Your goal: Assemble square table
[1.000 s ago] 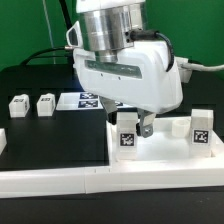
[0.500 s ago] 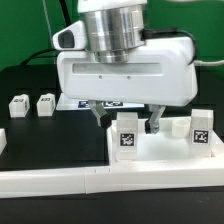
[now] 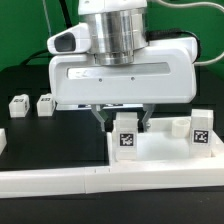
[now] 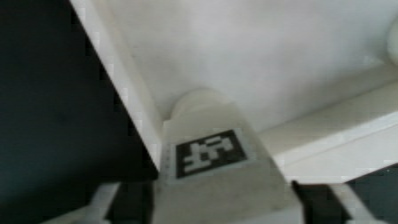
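On the square table top: you have the held leg block standing upright near the edge toward the exterior view's left, its black-and-white tag facing the camera.
Jaws: the gripper hangs straight above, and its jaws press on the block's two sides.
Table top's look: white and flat, lying on the black worktop just beside the long white barrier wall.
Wrist view: you see the tagged block between the jaws, close to the top's pale edge.
Loose parts: far-left leg block and second leg block side by side on the worktop; right-hand leg block by the top's near edge.
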Robot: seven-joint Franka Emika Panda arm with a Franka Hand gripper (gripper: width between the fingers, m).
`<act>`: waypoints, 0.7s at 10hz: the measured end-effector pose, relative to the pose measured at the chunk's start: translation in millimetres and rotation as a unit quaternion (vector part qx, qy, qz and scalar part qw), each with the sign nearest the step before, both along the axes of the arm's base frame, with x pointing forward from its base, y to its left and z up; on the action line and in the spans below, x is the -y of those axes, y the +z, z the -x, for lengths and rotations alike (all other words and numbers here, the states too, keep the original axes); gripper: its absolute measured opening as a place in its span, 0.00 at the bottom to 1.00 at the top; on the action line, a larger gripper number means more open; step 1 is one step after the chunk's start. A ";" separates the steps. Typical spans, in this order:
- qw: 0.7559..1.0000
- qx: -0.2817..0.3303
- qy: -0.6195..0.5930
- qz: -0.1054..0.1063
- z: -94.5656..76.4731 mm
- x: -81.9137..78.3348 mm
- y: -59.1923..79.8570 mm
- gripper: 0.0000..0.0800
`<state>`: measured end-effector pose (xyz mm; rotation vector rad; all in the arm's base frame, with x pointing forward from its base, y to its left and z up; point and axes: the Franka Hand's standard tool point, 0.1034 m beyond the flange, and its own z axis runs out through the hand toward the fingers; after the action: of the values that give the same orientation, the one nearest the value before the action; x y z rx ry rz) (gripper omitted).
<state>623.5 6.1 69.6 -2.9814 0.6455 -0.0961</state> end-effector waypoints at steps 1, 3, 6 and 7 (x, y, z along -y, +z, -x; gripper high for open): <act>1.000 -0.002 -0.028 -0.002 0.0 -0.1 0.0 0.36; 0.994 -0.008 -0.107 -0.010 0.0 0.3 0.0 0.36; 0.951 -0.030 -0.306 -0.039 1.7 6.8 -0.5 0.36; 0.923 -0.038 -0.379 -0.054 1.9 6.7 -0.7 0.36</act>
<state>621.5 -0.6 68.9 -2.4603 1.7062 0.0064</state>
